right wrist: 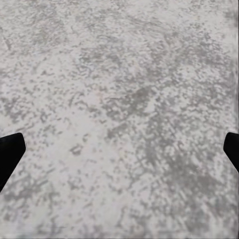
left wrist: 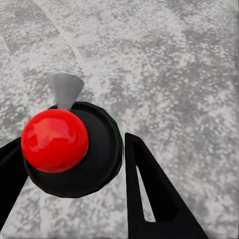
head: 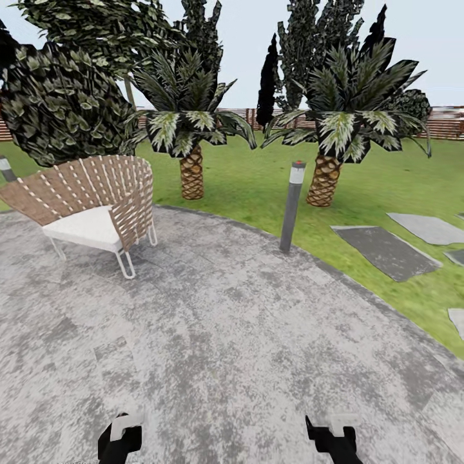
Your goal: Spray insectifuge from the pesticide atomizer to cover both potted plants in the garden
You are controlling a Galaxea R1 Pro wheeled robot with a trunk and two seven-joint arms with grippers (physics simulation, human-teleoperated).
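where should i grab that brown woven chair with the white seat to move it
Probably the top rim of the brown woven chair with the white seat cushion, coming down from above at the end nearest the robot: the curved back is a thin upright wall a gripper could straddle, while the white legs sit low on the grey patio.

Patio [head: 245, 348] mottled grey, speckled pale and dark. Lawn [head: 258, 187] green; stepping stones [head: 386, 251] grey. Chair [head: 96, 206] – brown weave with white straps, white cushion, white legs. Post [head: 292, 206] dark grey, white band near top. Palms [head: 191, 129] – dark green fronds with pale centres, scaly tan trunks. Fence [head: 444, 122] brown. Ball [left wrist: 55, 140] glossy red on black disc [left wrist: 99, 159]. Grippers black
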